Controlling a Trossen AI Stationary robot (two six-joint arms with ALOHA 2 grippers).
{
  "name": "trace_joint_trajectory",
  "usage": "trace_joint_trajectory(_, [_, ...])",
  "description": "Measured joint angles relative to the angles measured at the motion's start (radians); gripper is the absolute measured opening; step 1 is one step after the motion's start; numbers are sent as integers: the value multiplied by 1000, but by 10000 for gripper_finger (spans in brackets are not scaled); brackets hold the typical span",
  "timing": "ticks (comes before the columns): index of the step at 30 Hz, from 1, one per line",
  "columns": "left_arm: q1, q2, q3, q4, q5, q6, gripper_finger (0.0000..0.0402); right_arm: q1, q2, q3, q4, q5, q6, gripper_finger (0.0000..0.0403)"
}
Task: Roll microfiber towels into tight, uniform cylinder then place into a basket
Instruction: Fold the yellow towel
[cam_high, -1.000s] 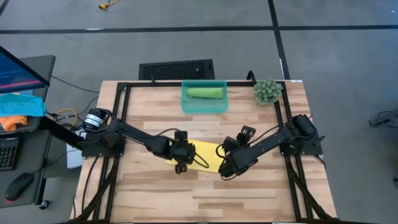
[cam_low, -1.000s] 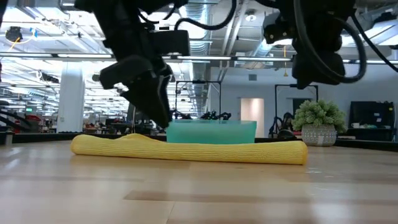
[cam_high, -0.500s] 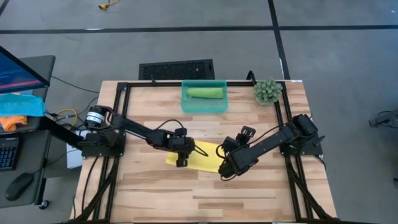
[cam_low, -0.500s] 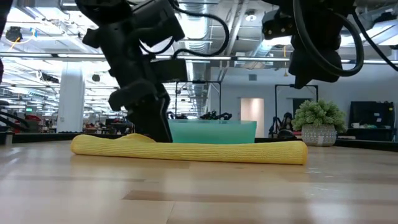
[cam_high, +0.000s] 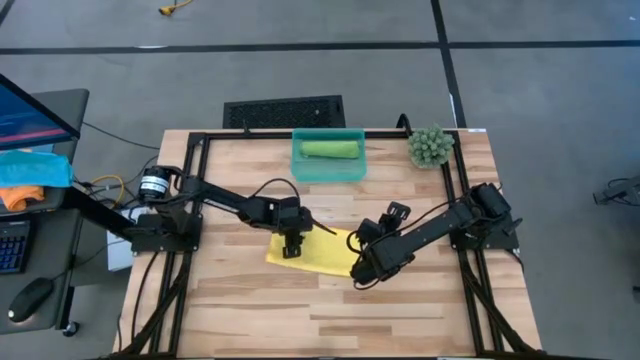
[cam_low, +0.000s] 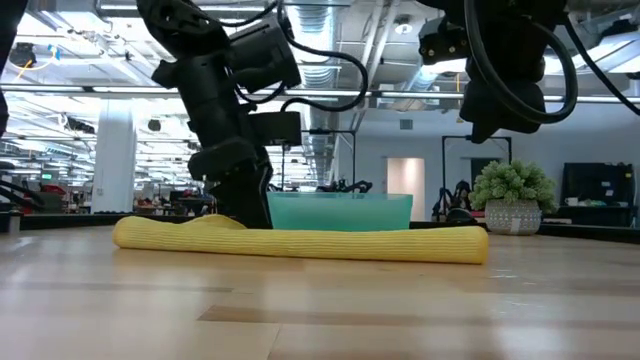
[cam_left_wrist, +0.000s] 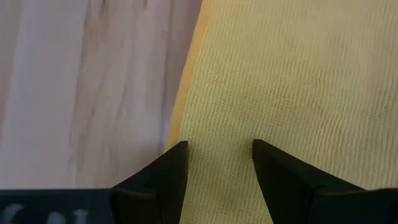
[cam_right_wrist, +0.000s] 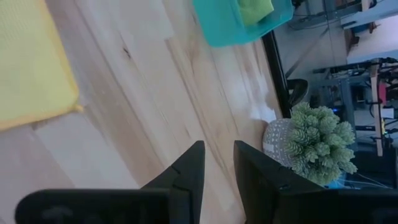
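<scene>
Over the yellow towel, left claw gapes; right claw empty, parted.

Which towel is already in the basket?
The green towel, rolled into a cylinder, lies in the teal basket at the table's far edge. The yellow towel lies spread on the table mid-way, under the left gripper.

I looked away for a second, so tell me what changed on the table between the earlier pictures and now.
The left claw moved from the yellow towel's near edge toward its far edge, closer to the basket; it now stands open on the towel near that edge, gripping nothing. The towel's right end drew in slightly. The right claw, the green roll in the basket and the plant stayed put.
</scene>
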Motion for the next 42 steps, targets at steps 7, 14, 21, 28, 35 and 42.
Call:
trace_joint_trajectory(7, [66,0,1,-19,24,52,173,0,0,0,3,0,-1,107])
trace_joint_trajectory(14, [139,0,1,-10,42,171,173,0,0,0,5,1,-2,107])
trace_joint_trajectory(21, [196,0,1,25,-104,284,173,0,0,0,5,1,-2,107])
trace_joint_trajectory(28, [165,0,27,37,-136,277,173,0,0,0,5,1,-1,107])
trace_joint_trajectory(35, [8,0,50,175,-75,202,173,0,0,0,6,1,-1,107])
trace_joint_trajectory(42, [-124,0,51,349,-225,130,173,0,0,0,19,1,-1,107])
